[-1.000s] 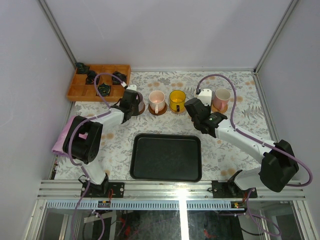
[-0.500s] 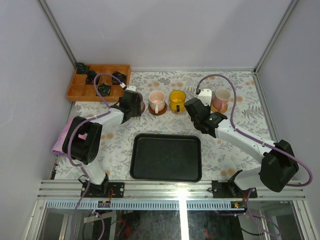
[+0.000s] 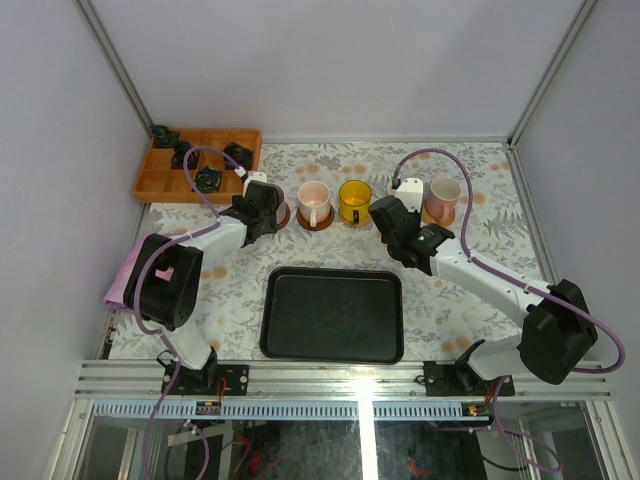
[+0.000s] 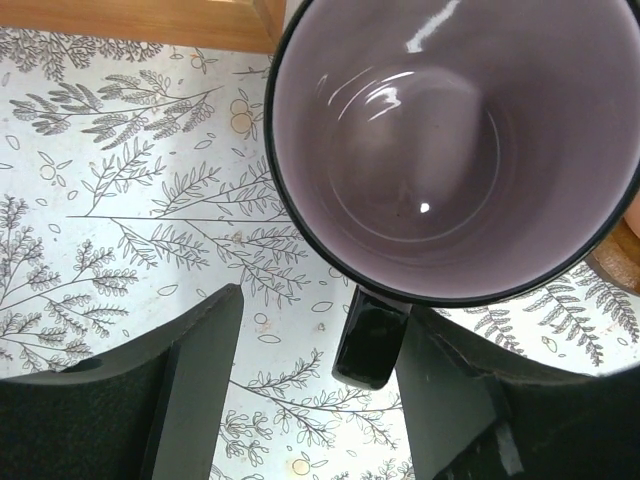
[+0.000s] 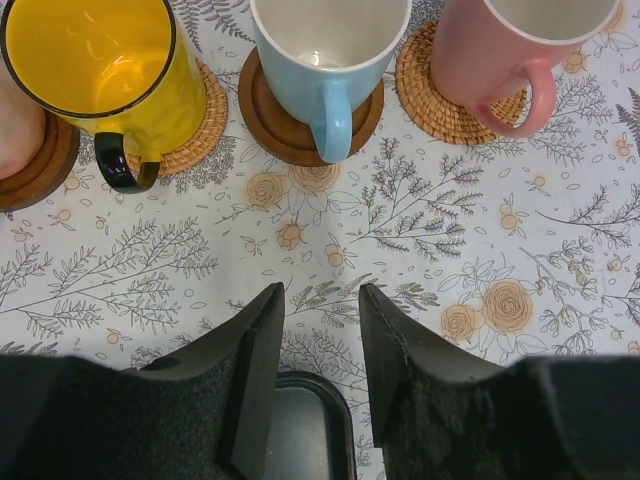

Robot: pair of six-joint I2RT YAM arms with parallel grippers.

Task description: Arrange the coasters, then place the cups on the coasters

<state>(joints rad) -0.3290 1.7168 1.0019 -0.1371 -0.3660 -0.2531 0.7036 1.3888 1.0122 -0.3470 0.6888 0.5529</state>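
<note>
At the row's left end, the mauve cup point(image 4: 440, 150) sits on a coaster point(image 4: 622, 262).
The left fingers point(image 4: 200, 380) stand open astride its handle, untouching; the right fingers point(image 5: 250, 380), parted and empty, hover near the blue cup point(image 5: 325, 60).

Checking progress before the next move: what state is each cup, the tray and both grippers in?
mauve cup: upright, empty, ungripped, on coaster
yellow cup: upright, empty, on coaster
blue-handled cup: upright, empty, on coaster
pink cup: upright, on coaster
pale pink cup: upright, on coaster
black tray: empty
left gripper: open, astride mauve cup's handle
right gripper: open, holding nothing
</note>
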